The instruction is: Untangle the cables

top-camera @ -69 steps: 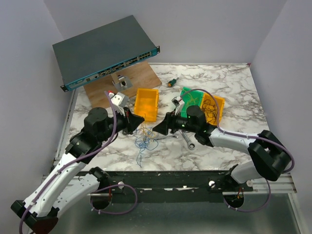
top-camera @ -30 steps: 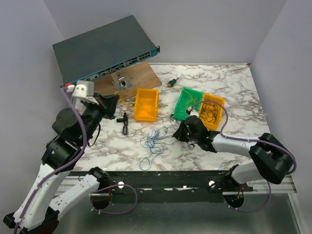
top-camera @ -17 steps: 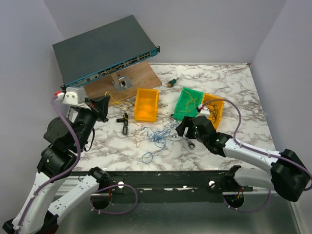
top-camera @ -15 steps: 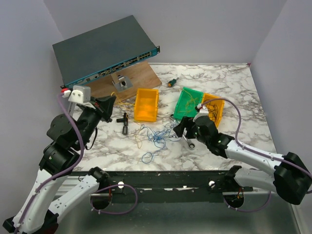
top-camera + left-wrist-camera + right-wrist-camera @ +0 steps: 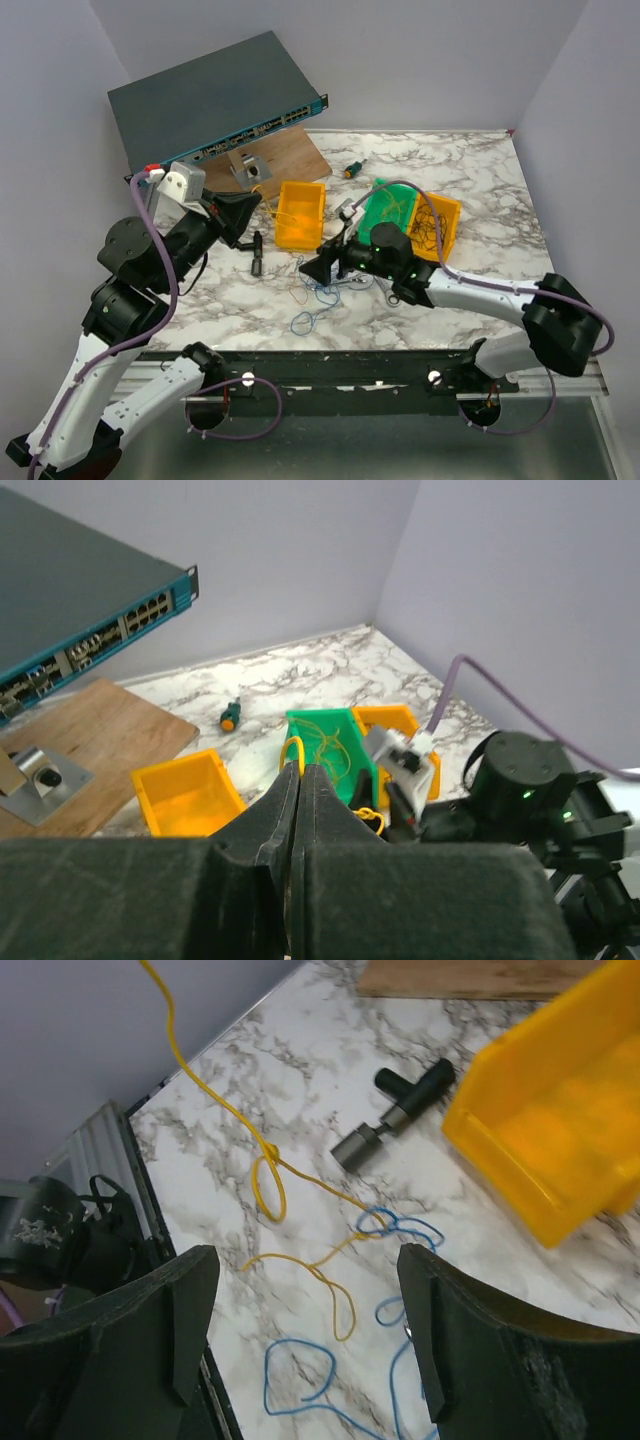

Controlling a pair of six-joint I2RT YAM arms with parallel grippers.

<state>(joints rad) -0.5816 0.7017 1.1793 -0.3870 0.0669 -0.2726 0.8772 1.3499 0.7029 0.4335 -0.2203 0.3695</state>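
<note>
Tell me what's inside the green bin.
Thin yellow wires lie tangled in the green bin. From above, the right arm covers its near end.

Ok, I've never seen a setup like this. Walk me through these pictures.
These are two robot arms bolted to a marble table. One picture looks down from above; the other two come from a camera on each wrist. The left gripper is raised and shut on a thin yellow cable. The right gripper hovers open over loose blue cables. Also there: a yellow bin, a green bin, a black T-shaped tool, and a network switch propped at the back.
</note>
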